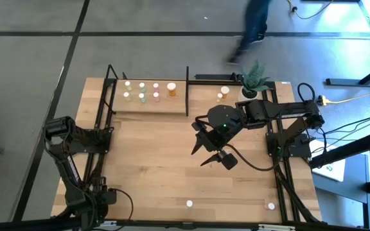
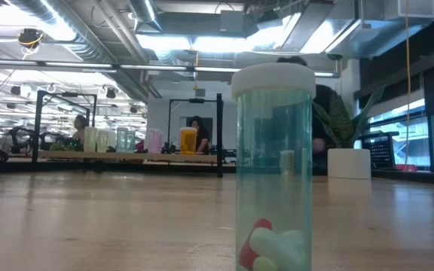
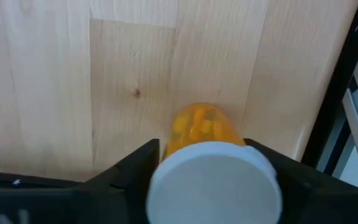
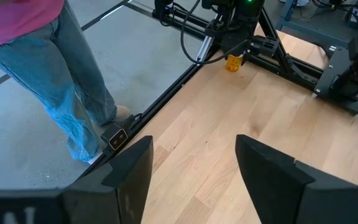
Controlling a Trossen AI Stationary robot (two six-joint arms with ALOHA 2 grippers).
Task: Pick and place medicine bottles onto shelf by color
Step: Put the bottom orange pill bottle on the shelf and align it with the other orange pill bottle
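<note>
pick step, left arm. the left gripper (image 3: 202,152) is shown at the left edge of the table (image 1: 153,167), lowered from above over an orange bottle (image 3: 204,127). its jaws are seen at both sides of the orange body, below the white cap (image 3: 215,180), so a grip on the bottle is judged to be made. whether the bottle is lifted off the wood cannot be told.

the bottle is held upright. its long axis is set vertical, in line with the gripper's approach, with the cap pointing up toward the wrist and the orange body pointing down at the table.

the right gripper (image 4: 194,155) is hung over the middle of the table, jaws apart, with nothing between them.

next move, as judged: a straight lift is called for, then a carry across to the shelf (image 1: 172,106) at the far edge. the bottle should be kept vertical and set beside the orange one already shelved (image 1: 171,88), clear of the paler bottles.
</note>
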